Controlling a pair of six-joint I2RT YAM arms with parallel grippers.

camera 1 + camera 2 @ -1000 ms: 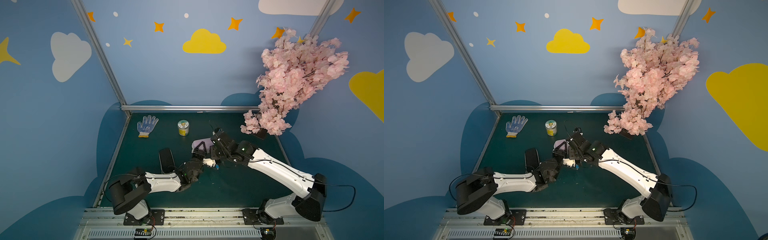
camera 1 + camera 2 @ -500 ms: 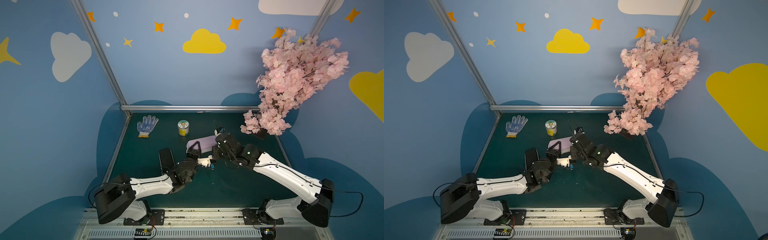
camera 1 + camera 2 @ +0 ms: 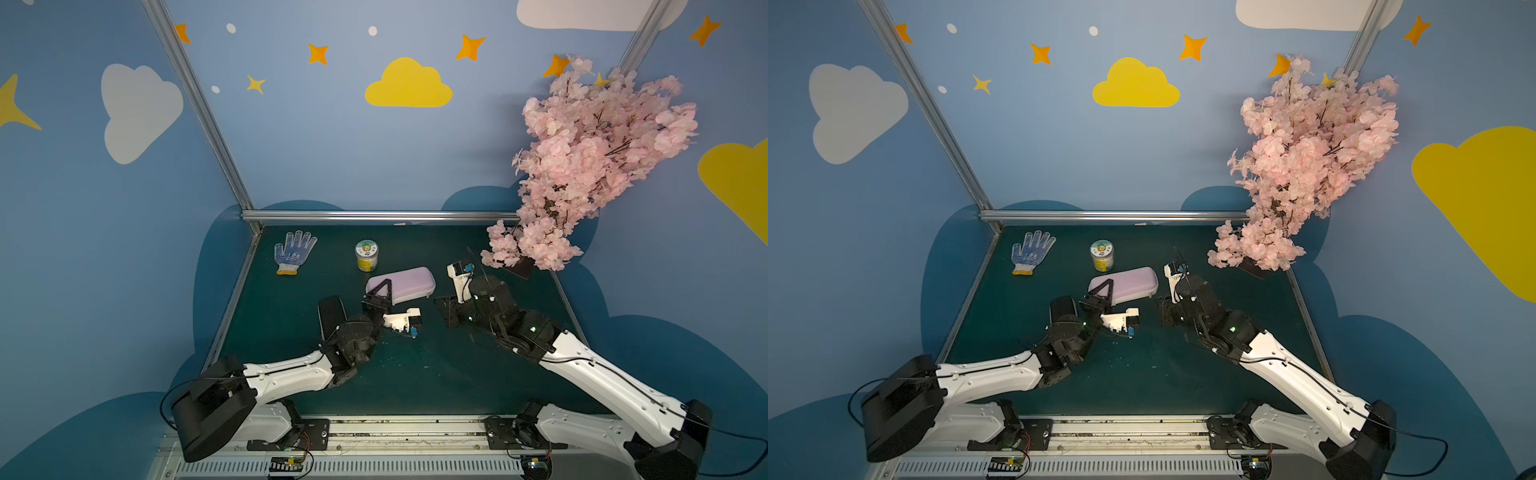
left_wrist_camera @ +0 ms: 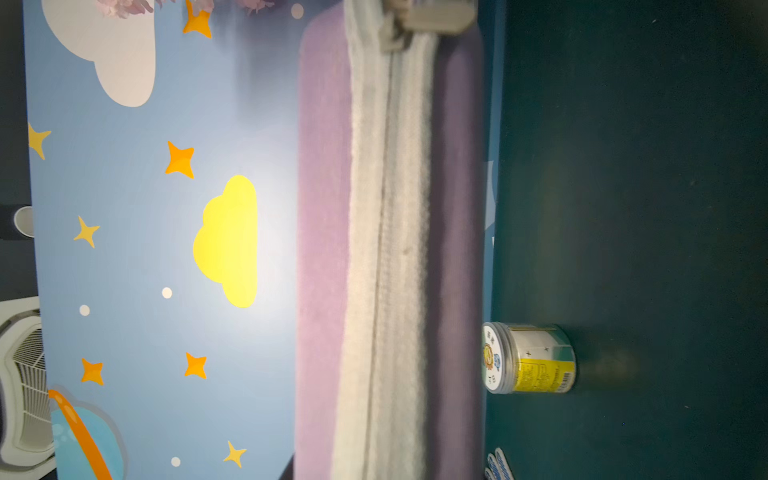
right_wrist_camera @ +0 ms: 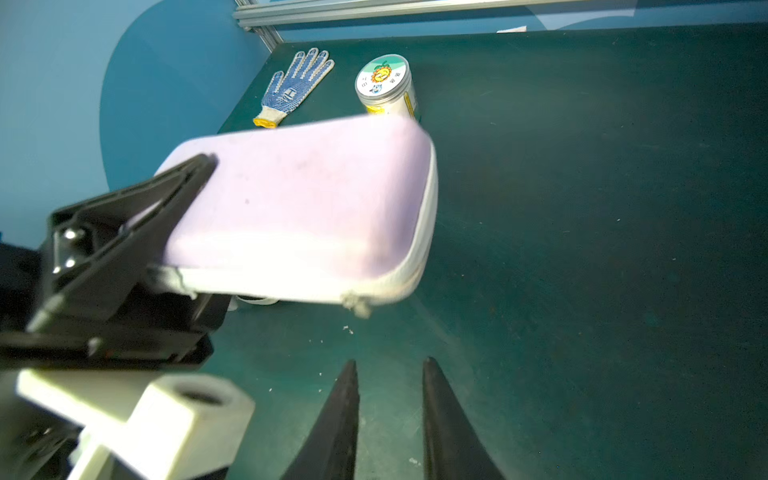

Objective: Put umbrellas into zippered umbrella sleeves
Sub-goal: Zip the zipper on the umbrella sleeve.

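- The lilac case (image 3: 405,282) is seen at the centre of a top view, clamped at one end by the left pincer (image 3: 379,296) and raised clear of the bench (image 3: 457,374).
- The right pincer (image 5: 390,360) is shown at the lower middle of its wrist view, prongs parted with nothing between them, short of the case's zip pull (image 5: 357,305).
- The black case (image 3: 330,309) is left lying left of centre. No umbrella can be seen, and whether one is inside either case cannot be told.
- A slip is judged possible, as the case is gripped by one end only and its free end could sag or twist out.
- The jar (image 3: 366,255) just behind could be knocked if the case is swung.
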